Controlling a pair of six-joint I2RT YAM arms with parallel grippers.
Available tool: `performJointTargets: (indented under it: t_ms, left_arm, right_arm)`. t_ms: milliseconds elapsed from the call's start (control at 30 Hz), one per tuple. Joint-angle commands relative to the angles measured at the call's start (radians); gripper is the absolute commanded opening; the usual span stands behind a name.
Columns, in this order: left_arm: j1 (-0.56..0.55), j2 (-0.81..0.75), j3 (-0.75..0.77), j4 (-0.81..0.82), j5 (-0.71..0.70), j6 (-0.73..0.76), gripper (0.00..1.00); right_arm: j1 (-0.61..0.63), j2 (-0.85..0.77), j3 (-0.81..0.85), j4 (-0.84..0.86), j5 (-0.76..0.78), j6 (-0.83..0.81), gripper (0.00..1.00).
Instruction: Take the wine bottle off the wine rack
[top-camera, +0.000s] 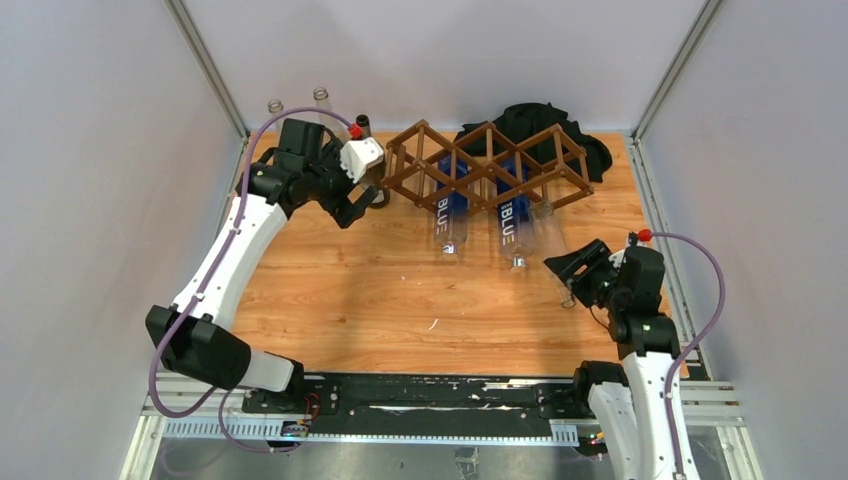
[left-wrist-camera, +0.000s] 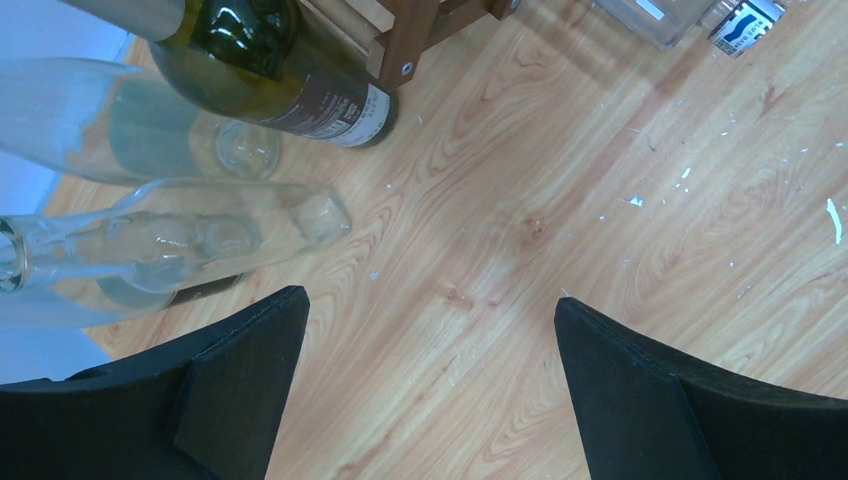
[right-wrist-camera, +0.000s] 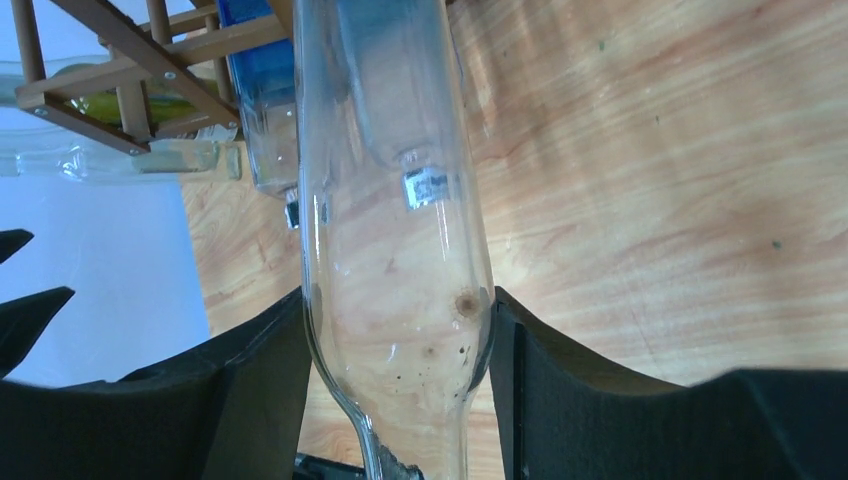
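Clear bottle (right-wrist-camera: 390, 200) is out of rack, in front of its right end, neck toward 5 o'clock. Right gripper (right-wrist-camera: 395, 305) is clamped on its shoulder. Rack sits at 12 o'clock on table (left-wrist-camera: 600, 200). Left gripper (left-wrist-camera: 430, 310) is at rack's 9 o'clock, jaws wide apart, holding nothing. Two blue-label bottles (top-camera: 510, 222) are in rack.

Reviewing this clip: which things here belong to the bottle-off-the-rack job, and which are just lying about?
Job in hand: wine rack; clear bottle, held between the right gripper jaws.

Lying about: black cloth; blue-labelled bottles in the rack; dark green bottle; glass bottles beside it; left gripper, jaws open over bare table.
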Motion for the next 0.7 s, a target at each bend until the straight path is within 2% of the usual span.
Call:
performJointTargets:
  t_ms: [0, 300, 433, 533, 667]
  left_arm:
    - [-0.024, -0.001, -0.004, -0.011, -0.03, 0.036, 0.99]
    - [-0.047, -0.027, -0.028, -0.014, -0.018, 0.071, 0.99]
    - [-0.048, -0.071, -0.07, -0.014, 0.057, 0.127, 0.99]
    - [-0.053, -0.113, -0.109, -0.026, 0.104, 0.194, 1.0]
    - [-0.069, -0.169, -0.129, -0.087, 0.132, 0.304, 1.0]
  right_arm:
    - [0.016, -0.063, 0.037, -0.082, -0.052, 0.029, 0.0]
    - [0.026, -0.036, 0.153, -0.044, -0.172, 0.045, 0.0]
    - [0.068, 0.015, 0.178, 0.003, -0.243, 0.051, 0.0]
    - [0.193, 0.087, 0.198, 0.032, -0.226, 0.041, 0.0]
    - [0.431, 0.198, 0.287, 0.038, -0.107, 0.014, 0.0]
